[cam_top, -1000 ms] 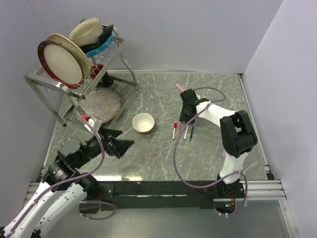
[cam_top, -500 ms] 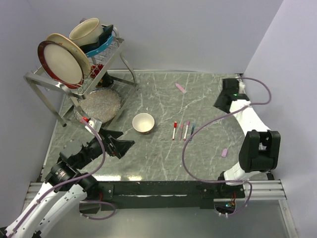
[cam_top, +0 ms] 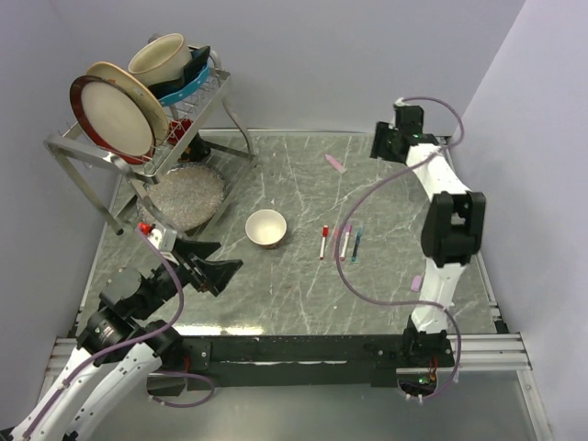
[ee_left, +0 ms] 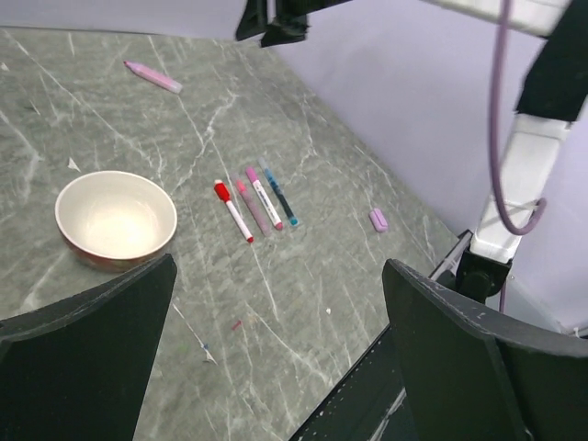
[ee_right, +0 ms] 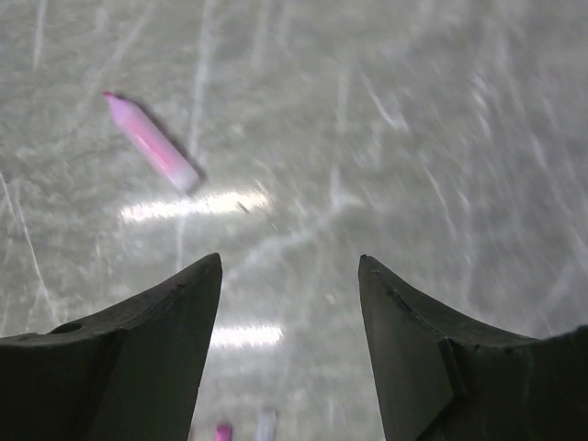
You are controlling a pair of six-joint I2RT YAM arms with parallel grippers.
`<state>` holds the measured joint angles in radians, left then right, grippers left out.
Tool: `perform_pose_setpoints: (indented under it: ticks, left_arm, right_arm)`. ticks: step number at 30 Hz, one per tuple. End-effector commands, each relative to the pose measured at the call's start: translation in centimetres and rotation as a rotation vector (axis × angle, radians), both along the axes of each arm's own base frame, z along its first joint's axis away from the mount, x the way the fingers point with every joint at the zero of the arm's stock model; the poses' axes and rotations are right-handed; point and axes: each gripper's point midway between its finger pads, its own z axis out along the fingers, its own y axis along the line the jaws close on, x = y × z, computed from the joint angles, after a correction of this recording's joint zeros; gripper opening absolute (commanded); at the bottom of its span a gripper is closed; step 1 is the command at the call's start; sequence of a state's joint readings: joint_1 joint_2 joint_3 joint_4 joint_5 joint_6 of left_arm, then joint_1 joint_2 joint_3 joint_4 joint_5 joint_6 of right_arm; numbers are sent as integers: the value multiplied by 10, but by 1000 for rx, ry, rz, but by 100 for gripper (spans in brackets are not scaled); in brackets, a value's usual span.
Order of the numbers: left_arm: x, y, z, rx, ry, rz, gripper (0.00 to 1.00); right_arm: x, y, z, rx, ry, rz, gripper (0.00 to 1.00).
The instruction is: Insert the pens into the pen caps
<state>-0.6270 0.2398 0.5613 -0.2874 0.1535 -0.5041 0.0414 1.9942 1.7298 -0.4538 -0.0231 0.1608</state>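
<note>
Advancing right tool point(ee_right: 289, 262), beyond pens point(ee_left: 265, 200)

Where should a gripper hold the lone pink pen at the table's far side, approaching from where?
Mid-barrel of the pink pen, from straight above, closing across its width: it lies flat and alone, tapering to a point at one end.

Two robot arms: white shells point(cam_top: 432, 173) on black joints point(cam_top: 452, 230), each trailing a looping mauve cable point(ee_left: 500, 73). Black wedge-shaped fingers point(ee_left: 87, 312). Black base rail point(cam_top: 303, 349).

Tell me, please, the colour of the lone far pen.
Pink pen; best in right wrist view.
</note>
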Motion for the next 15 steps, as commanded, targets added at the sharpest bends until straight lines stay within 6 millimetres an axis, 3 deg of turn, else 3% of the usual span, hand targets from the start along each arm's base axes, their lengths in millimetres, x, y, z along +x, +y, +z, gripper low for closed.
perform_pose_setpoints:
  ticks: [1, 3, 9, 12, 15]
  left_arm:
    - [4, 9, 18, -23, -70, 49, 99]
    - [5, 9, 17, -23, -66, 56, 99]
    - [8, 5, 13, -10, -41, 45, 100]
    - [10, 6, 12, -3, -31, 56, 99]
    - [10, 6, 11, -5, -31, 56, 100]
  right_arm:
    - [38, 59, 5, -43, -69, 189, 69]
    - [57, 67, -2, -89, -81, 188, 69]
    - [87, 102, -21, -75, -97, 232, 69]
    - [96, 100, -17, -102, -110, 183, 69]
    - [90, 107, -15, -31, -95, 173, 69]
